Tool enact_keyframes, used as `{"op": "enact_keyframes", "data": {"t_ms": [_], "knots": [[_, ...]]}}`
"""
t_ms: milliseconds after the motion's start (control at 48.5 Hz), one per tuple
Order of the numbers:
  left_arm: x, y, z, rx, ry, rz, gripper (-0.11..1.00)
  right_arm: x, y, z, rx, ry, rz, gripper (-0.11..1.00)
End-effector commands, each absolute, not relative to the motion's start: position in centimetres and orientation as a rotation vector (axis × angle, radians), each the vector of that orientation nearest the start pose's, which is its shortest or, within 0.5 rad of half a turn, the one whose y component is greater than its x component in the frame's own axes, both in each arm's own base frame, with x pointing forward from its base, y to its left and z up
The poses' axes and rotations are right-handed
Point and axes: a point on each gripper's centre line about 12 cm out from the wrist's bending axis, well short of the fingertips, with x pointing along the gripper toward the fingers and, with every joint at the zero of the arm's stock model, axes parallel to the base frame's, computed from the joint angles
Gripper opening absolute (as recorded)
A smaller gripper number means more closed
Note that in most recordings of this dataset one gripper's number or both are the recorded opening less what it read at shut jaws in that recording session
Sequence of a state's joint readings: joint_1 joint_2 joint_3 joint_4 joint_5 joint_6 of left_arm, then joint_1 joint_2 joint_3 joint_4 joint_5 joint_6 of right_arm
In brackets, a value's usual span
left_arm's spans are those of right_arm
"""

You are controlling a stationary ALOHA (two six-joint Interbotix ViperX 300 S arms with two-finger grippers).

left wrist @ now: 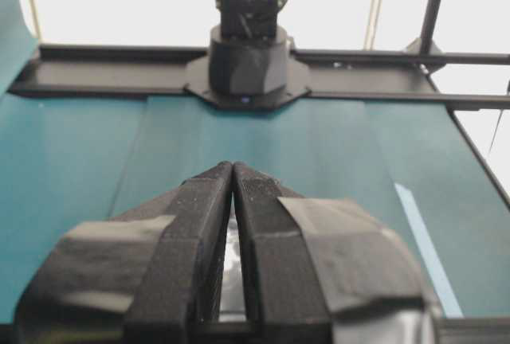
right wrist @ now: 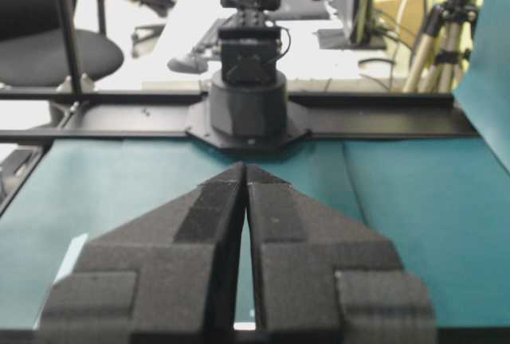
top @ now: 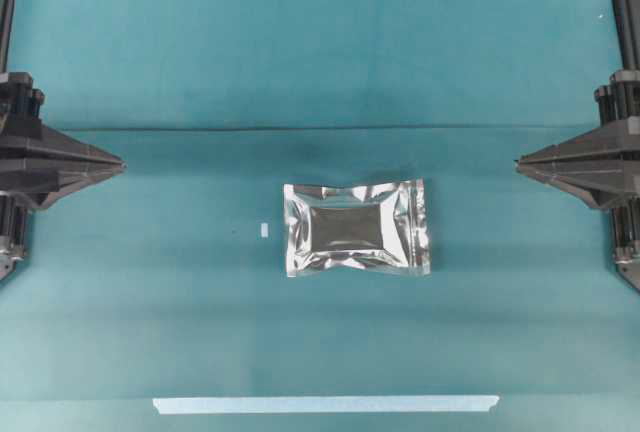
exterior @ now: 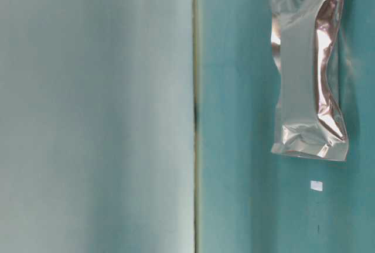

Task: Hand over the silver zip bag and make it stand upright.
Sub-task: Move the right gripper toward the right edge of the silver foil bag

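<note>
A teal cloth (top: 150, 62) covers the whole table, with a fold line running straight across it. Seen from above, the left gripper (top: 122, 164) sits at the left edge of the table. Its two black fingers are pressed together into a point, and there is nothing between them. It hangs well apart from everything on the cloth. The left wrist view shows the same thing: the two padded fingers (left wrist: 191, 240) meet at the tip, with grey tape wrapped over them further back.

A tiny white tag (top: 264, 229) lies on the cloth to the right of that gripper, near the bag but not touching it.

The silver zip bag (top: 357, 227) lies flat in the middle of the table, between the two grippers. It is shiny and crinkled, with a puffy dark middle and flat edges. No gripper touches it. In the table-level view the bag (exterior: 307, 71) shows at the right, with the white tag (exterior: 316, 185) just past one of its ends.

A long pale tape strip (top: 325, 404) is stuck along the bottom edge in the overhead view.

The right gripper (top: 517, 163) sits at the right edge, also pinched to a point and holding nothing. In the right wrist view its fingers (right wrist: 215, 216) touch at the tip.
</note>
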State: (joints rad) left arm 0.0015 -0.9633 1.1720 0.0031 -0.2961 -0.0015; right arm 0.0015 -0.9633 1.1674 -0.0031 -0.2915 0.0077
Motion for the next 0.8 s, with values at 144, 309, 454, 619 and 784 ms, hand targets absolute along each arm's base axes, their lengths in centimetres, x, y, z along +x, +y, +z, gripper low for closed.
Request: {"op": "enact_keyframes", "data": {"t_ms": [144,309,454,619,784], "knots": [[22.1,-0.3,31.6,0.019,-0.058,-0.013,-0.01,21.4,-1.6,30.8,0.412,-0.040,-0.096,0.00],[23.4,-0.4,32.0,0.031,0.023,-0.017,-0.01,22.6,-2.4,28.8,0.743,0.098,-0.176,0.00],[23.8,-0.4,32.7,0.060,0.015,-0.019,-0.01,23.3,-2.5,26.3,0.945,0.179,-0.238,0.00],[23.8,-0.4,32.5,0.064,0.024,-0.018,-0.01,23.3,-2.8,22.8,1.182,0.222,-0.351,0.00],[23.8,-0.4,32.6,0.064,0.024,-0.018,-0.01,22.9,-2.1,19.2,1.276,0.310,-0.424,0.00]]}}
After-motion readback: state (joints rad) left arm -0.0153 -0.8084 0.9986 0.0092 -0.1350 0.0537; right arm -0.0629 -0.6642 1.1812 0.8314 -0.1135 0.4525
